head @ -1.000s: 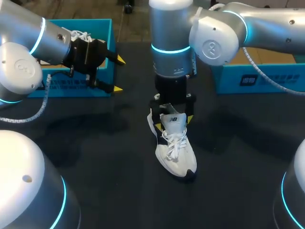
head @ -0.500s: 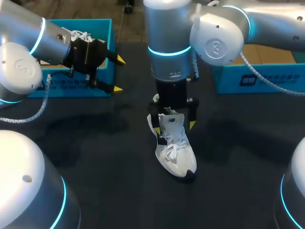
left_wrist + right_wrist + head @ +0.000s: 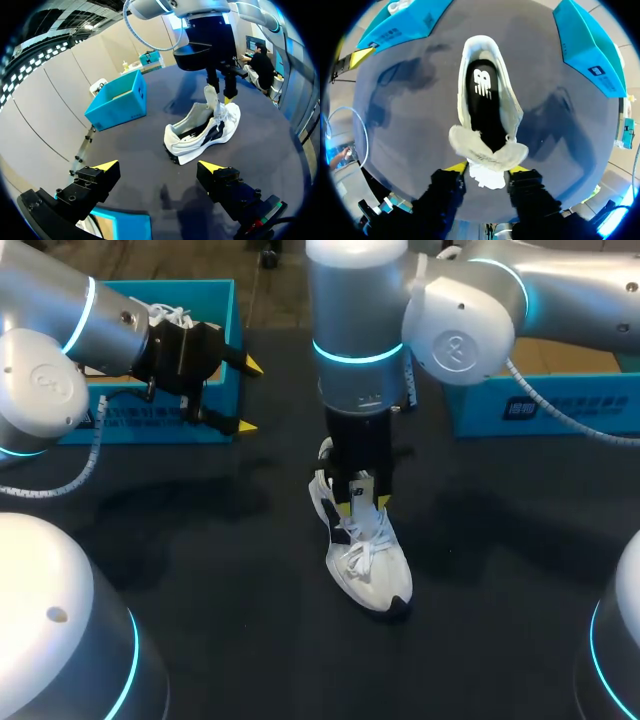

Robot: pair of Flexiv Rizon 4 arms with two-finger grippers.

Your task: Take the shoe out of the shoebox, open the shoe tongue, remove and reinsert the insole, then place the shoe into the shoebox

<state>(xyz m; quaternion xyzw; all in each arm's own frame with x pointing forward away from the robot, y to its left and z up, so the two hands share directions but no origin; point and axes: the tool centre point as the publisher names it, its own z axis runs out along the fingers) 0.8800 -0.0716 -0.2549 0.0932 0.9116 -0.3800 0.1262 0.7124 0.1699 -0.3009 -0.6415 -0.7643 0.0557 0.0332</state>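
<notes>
One shoe (image 3: 368, 565) on surface (image 3: 250, 570), tongue (image 3: 487, 152) between right hand's closing fingers. Two blue boxes: left box (image 3: 160, 422), right box (image 3: 560, 405). Left hand (image 3: 249, 396) spread wide, empty, near left box.

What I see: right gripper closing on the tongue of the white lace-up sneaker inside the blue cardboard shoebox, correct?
Wrong place: the white lace-up sneaker stands on the dark table, its tongue between the right gripper's closing fingers. The head view shows it.

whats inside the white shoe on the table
A black insole with a white logo lies inside the white lace-up sneaker. Its toe end is hidden under the white tongue, which the right gripper is closing on.
</notes>
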